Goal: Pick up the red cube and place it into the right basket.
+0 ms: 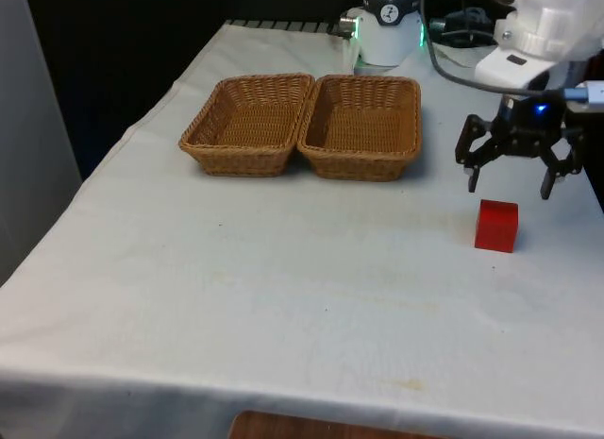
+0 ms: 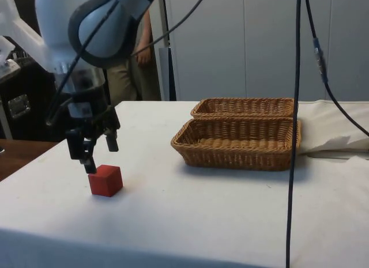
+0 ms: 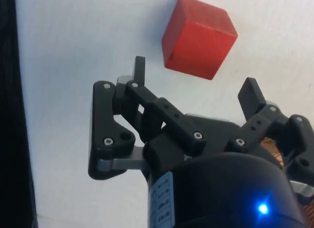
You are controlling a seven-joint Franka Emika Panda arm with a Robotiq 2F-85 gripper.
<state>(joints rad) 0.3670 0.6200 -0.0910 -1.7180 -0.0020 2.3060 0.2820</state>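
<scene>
Two wicker baskets side by side toward the far end of the worktop [image 1: 142, 297]: left basket [image 1: 247, 125], then right basket [image 1: 363, 126], rims touching, both with nothing inside. Further toward the front view's right, near that side edge, red cube [image 1: 496, 225] flat on the cloth, well apart from the baskets. Just above and a little beyond it, claw [image 1: 511, 186], spread wide, gripping nothing, not yet straddling the cube. Probably light and rigid, with smooth flat faces; likely a bit slick, so best pinched squarely across two opposite sides, near mid-height, fingers [image 3: 251, 93] parallel to the faces rather than across corners.
</scene>
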